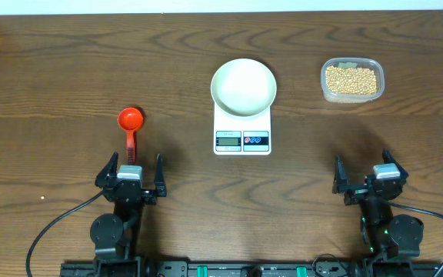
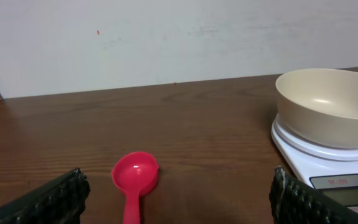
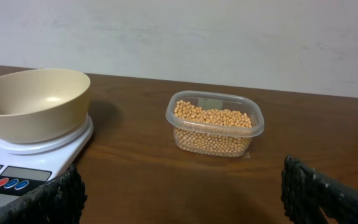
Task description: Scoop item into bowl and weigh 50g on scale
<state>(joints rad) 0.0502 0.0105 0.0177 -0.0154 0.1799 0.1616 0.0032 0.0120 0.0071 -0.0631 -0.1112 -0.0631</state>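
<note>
The empty white bowl [image 1: 243, 86] sits on the white scale [image 1: 242, 138]; both also show in the left wrist view [image 2: 328, 106] and the right wrist view [image 3: 33, 102]. Tan beans [image 1: 351, 78] fill a clear plastic tub [image 1: 351, 95] at the far right, also in the right wrist view [image 3: 213, 127]. A red scoop [image 1: 130, 125] lies left of the scale, its handle pointing toward my left gripper [image 1: 129, 172], which is open and empty just in front of it [image 2: 178, 196]. My right gripper [image 1: 365, 174] is open and empty near the front edge [image 3: 182, 193].
The wooden table [image 1: 68, 69] runs back to a white wall [image 2: 166, 37]. Cables [image 1: 52, 231] trail by both arm bases at the front edge.
</note>
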